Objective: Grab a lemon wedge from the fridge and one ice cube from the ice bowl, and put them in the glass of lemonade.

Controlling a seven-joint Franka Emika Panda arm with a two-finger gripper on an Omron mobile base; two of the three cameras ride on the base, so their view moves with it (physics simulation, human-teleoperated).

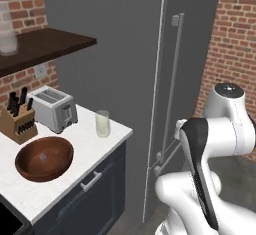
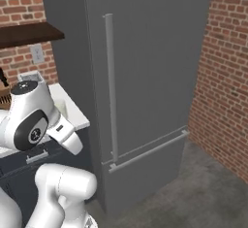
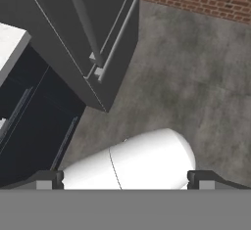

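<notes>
The tall grey fridge (image 1: 125, 54) stands shut, its long vertical bar handle (image 1: 172, 84) facing me; the lemon wedge is hidden. In the right base view the fridge (image 2: 155, 52) and its handle (image 2: 110, 86) are right of my arm. The glass of lemonade (image 1: 102, 124) stands near the counter's corner beside the fridge. In the dark wooden ice bowl (image 1: 60, 144) lies a faint pale ice cube (image 1: 44, 155). My gripper (image 3: 125, 180) is open with nothing in it, pointing down at the floor in front of the fridge's lower drawer (image 3: 120, 38).
A toaster (image 1: 55, 108) and a knife block (image 1: 17, 119) stand behind the bowl on the white counter (image 1: 75, 171). A dark shelf (image 1: 45, 46) with a frosted jar (image 1: 7, 29) hangs above. A brick wall (image 2: 227, 76) lies right of the fridge, and grey floor (image 3: 196, 77) in front of it.
</notes>
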